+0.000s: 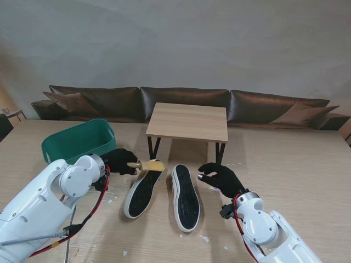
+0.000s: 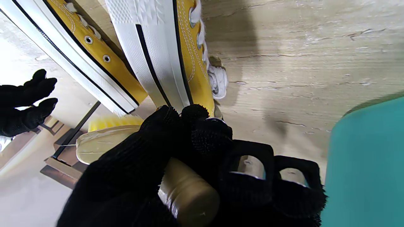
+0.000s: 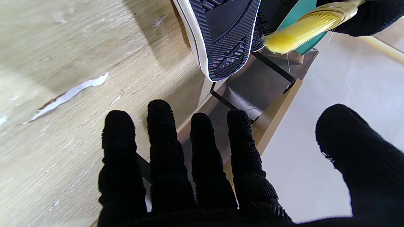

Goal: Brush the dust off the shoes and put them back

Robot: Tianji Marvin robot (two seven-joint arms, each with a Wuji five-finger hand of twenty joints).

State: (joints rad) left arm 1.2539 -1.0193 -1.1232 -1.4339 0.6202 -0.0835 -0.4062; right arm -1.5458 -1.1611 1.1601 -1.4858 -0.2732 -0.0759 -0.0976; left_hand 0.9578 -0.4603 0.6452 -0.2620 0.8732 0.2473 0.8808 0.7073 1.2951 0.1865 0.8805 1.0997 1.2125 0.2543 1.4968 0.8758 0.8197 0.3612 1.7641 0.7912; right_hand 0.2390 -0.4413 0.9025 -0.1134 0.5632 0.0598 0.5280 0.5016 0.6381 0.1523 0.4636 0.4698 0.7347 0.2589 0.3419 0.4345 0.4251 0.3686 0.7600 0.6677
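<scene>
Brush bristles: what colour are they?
Yellow. The brush bristles show best in the right wrist view, held by the left hand beside the shoe soles.

The two yellow canvas shoes lie sole-up side by side, the left one (image 1: 141, 188) tilted, the right one (image 1: 185, 196) straight, with a narrow gap between them. The green plastic basket (image 1: 79, 140) blocks the far left. The small wooden table with black legs (image 1: 187, 122) stands just behind the shoes. The light wooden tabletop (image 1: 296, 164) on the right side is free.
</scene>
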